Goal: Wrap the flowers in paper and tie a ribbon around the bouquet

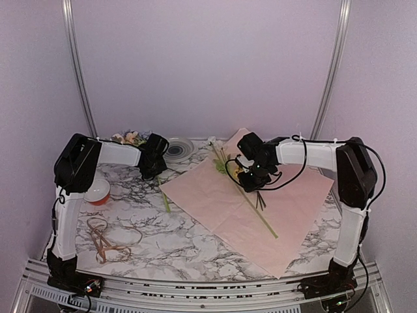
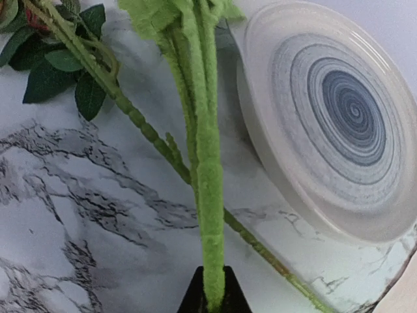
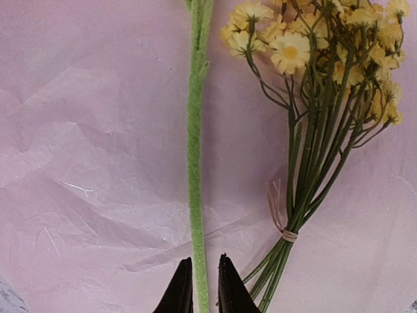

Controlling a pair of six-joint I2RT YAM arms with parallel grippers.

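Pink paper (image 1: 287, 215) is spread flat; a fuzzy green stem (image 1: 257, 210) and yellow sprig (image 3: 311, 124) are laid on it, a second stem (image 2: 208, 195) beside it. Tan ribbon (image 1: 104, 242) is curled front-left.

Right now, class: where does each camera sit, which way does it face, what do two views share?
Top external: high behind the bases, facing down and forward over the table; left arm and right arm show.
Left wrist: on the left arm, looking down past the left gripper, shut on a fuzzy stem, beside the plate.
Right wrist: on the right arm, looking down past the right gripper, open around a second stem on the paper.
Shared: plate, top and left wrist; paper, top and right wrist.
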